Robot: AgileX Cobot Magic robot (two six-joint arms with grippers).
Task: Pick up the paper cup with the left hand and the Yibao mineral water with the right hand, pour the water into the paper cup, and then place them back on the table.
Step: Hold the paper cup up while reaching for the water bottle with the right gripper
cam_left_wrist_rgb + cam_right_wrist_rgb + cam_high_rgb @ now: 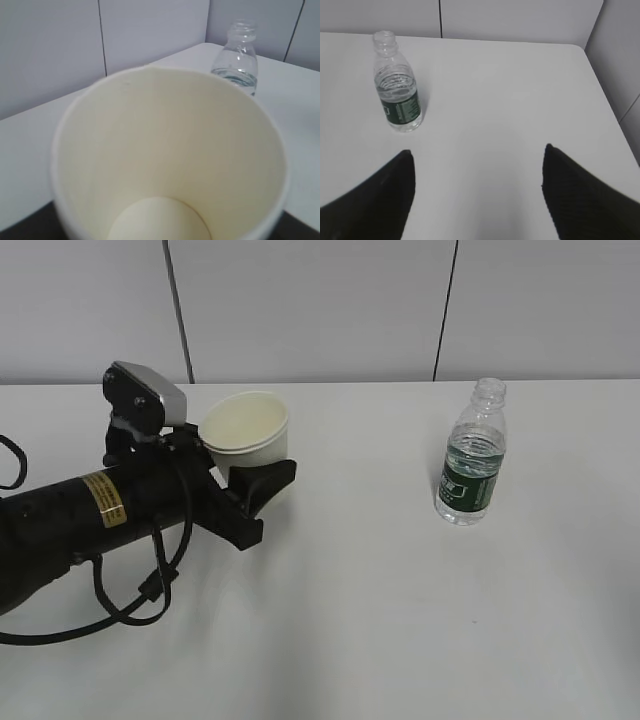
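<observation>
The paper cup (245, 428) is white with a cream inside and sits between the jaws of my left gripper (262, 462). The near black jaw presses against its side and the far jaw is hidden behind it. In the left wrist view the cup (170, 160) fills the frame, with its empty bottom showing. The Yibao mineral water (472, 455) stands upright and capless on the table (380, 620) to the right, part full. In the right wrist view my right gripper (477, 155) is open and empty, and the bottle (397, 85) stands ahead of it to the left. This gripper is out of the exterior view.
The left arm's loose black cable (130, 605) hangs in a loop below it at the front left. A grey panelled wall (320, 310) runs behind the table. The table's right edge (605, 100) shows in the right wrist view.
</observation>
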